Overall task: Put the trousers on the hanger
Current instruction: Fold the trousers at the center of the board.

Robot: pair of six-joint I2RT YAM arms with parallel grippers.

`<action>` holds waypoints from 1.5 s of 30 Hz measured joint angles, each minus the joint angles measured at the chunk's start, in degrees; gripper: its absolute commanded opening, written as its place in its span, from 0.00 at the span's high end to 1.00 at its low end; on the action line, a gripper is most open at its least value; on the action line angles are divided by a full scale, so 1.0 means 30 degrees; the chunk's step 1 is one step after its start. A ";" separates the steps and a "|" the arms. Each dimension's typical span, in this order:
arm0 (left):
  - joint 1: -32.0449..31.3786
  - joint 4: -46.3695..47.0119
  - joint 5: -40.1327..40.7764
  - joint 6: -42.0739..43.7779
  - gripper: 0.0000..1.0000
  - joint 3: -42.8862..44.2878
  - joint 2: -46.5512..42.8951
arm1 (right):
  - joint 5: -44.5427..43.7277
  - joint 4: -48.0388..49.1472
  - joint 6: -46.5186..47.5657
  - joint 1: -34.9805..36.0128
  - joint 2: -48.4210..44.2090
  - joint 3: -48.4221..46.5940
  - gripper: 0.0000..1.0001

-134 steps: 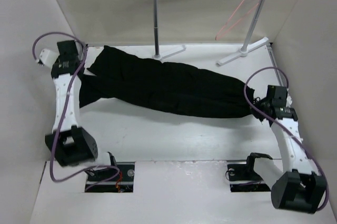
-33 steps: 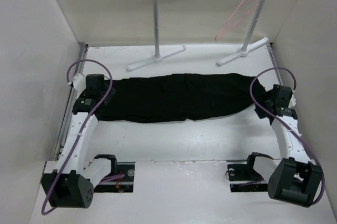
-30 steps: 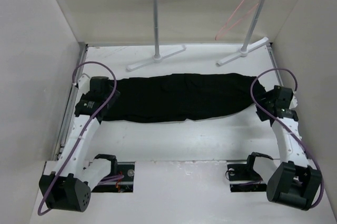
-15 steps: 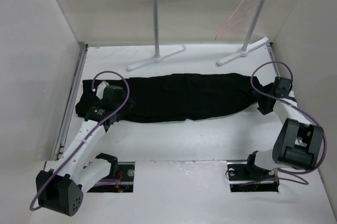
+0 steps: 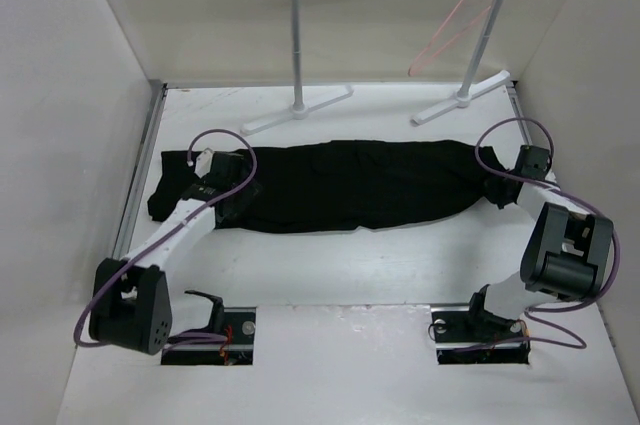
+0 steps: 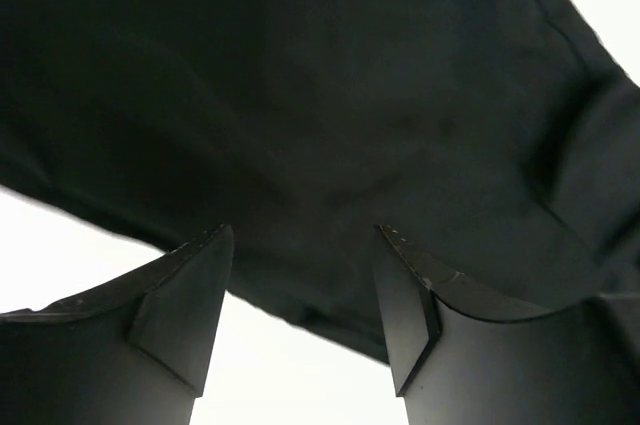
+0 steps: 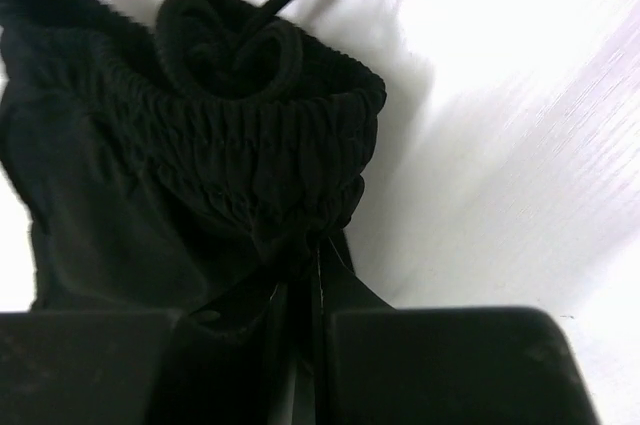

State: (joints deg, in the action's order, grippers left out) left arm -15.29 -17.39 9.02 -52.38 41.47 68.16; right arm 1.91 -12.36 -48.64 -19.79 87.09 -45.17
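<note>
The black trousers (image 5: pixel 350 185) lie flat across the table, waist end at the right and leg ends at the left. My left gripper (image 5: pixel 238 203) hovers open over their left part. In the left wrist view the left gripper (image 6: pixel 300 237) straddles the near hem of the trousers (image 6: pixel 300 95), with nothing between the fingers. My right gripper (image 5: pixel 497 192) is at the waist end. Seen from the right wrist, the right gripper (image 7: pixel 310 275) is shut on the fabric just below the gathered elastic waistband (image 7: pixel 250 155). The pink hanger (image 5: pixel 452 20) hangs from the rack's rail at the back right.
The white-and-silver garment rack (image 5: pixel 296 35) stands behind the trousers, its feet (image 5: pixel 295 112) on the table close to the fabric's far edge. Tall white walls close in the left and right sides. Two cut-outs with arm mounts (image 5: pixel 210 330) sit at the near edge.
My left arm has let the leg end drop and swung right, over the trousers. My right gripper is still shut just below the waistband and its elbow has swung forward.
</note>
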 measured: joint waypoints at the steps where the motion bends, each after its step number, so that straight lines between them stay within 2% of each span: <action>1: 0.0211 0.0350 0.0007 0.0007 0.47 0.0000 0.0583 | -0.0051 0.0000 0.0000 -0.0029 -0.0117 0.0000 0.88; 6: 0.0976 0.1668 0.0044 0.0000 0.49 -0.0517 0.2550 | -0.0211 -0.0015 -0.0007 -0.0095 -0.0204 0.0000 0.88; 11: 0.0568 0.1683 0.0182 -0.0044 0.49 -0.1872 0.2579 | -0.0219 -0.0015 -0.0007 -0.0095 -0.0204 0.0000 0.88; 17: -0.1086 0.1209 0.0699 -0.0539 0.49 -0.3191 0.0714 | -0.0328 -0.0015 -0.0007 -0.0131 -0.0204 0.0000 0.88; 20: -0.1013 0.0240 0.0809 -0.0780 0.47 -0.3497 -0.0554 | -0.0372 -0.0015 -0.0007 -0.0131 -0.0204 0.0000 0.88; 21: -0.0918 0.0000 0.0874 -0.0816 0.46 -0.3497 -0.0947 | -0.0372 -0.0015 -0.0007 -0.0131 -0.0204 0.0000 0.93; 23: -0.0685 -0.0452 0.1064 -0.0852 0.45 -0.3453 -0.1894 | -0.0503 -0.1377 0.0058 -0.0605 -0.2302 0.0423 0.93; 25: -0.0444 -0.0918 0.1173 -0.0852 0.44 -0.3293 -0.2586 | -0.0889 -0.2820 -0.0036 -0.1217 -0.6229 0.0867 0.94; 28: 0.0022 -0.1559 0.1260 -0.0736 0.43 -0.2688 -0.3191 | -0.1617 -0.2943 -0.0080 -0.1428 -0.9719 0.0772 0.94; 35: 0.1260 -0.1916 0.1224 -0.0080 0.43 -0.1996 -0.3417 | -0.1712 -0.4218 0.0007 -0.3330 -0.9581 0.1698 0.94; 42: 0.1537 -0.2441 0.0903 0.0430 0.43 -0.1282 -0.3410 | -0.2025 -0.5180 0.0452 -0.3293 -1.0076 0.1843 0.94; 45: 0.2025 -0.2834 0.0860 0.0823 0.43 -0.0510 -0.3439 | -0.2616 -0.5894 0.0794 -0.2470 -1.0863 0.1464 0.93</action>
State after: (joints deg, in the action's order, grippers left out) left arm -9.21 -25.89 11.60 -49.91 39.94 57.84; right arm -5.93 -30.04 -46.26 -27.20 54.50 -40.77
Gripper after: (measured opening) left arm 0.567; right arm 0.080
